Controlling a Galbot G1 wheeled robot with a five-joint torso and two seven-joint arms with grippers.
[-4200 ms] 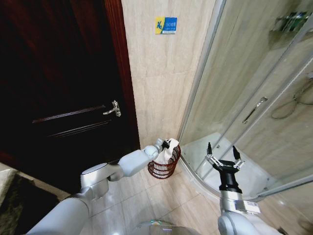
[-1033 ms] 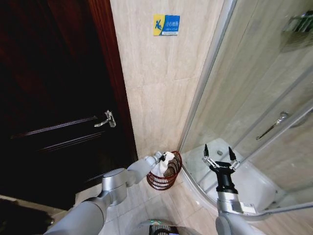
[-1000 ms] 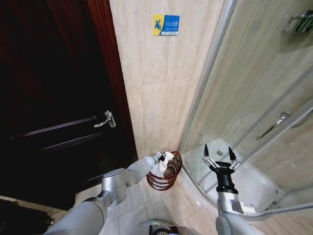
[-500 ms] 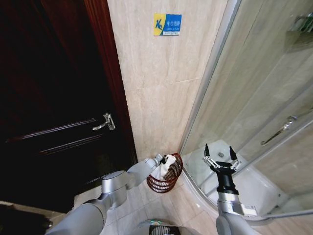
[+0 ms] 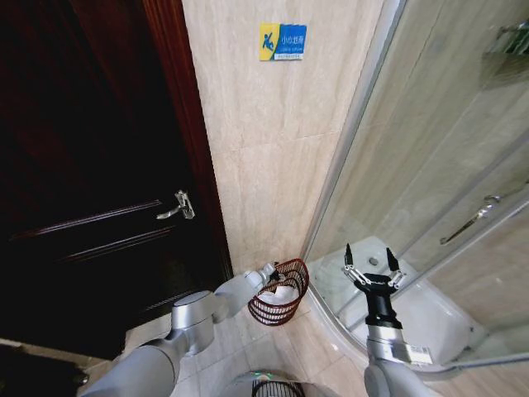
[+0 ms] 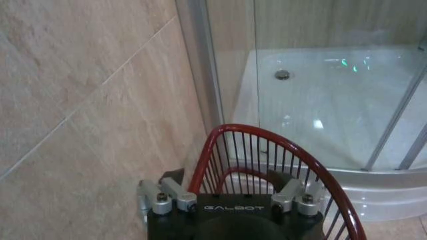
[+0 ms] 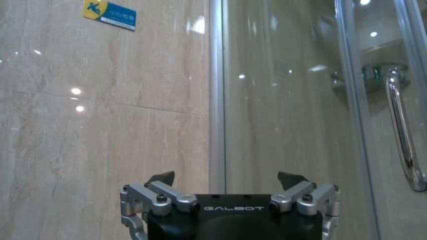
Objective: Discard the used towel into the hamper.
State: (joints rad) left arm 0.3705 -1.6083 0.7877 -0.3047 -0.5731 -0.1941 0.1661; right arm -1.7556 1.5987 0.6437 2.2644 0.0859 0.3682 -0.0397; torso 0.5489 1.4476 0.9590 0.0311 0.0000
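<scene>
White towel (image 5: 281, 294) lying crumpled inside hamper (image 5: 279, 292): soft, light, graspable at any fold. Left claw (image 5: 270, 270) released at hamper rim; right claw (image 5: 368, 270) spread open beside hamper.

The tiled floor (image 5: 273, 351) carries the hamper (image 5: 281, 291), standing in the corner just beside the curved white shower base (image 5: 413, 310).
</scene>
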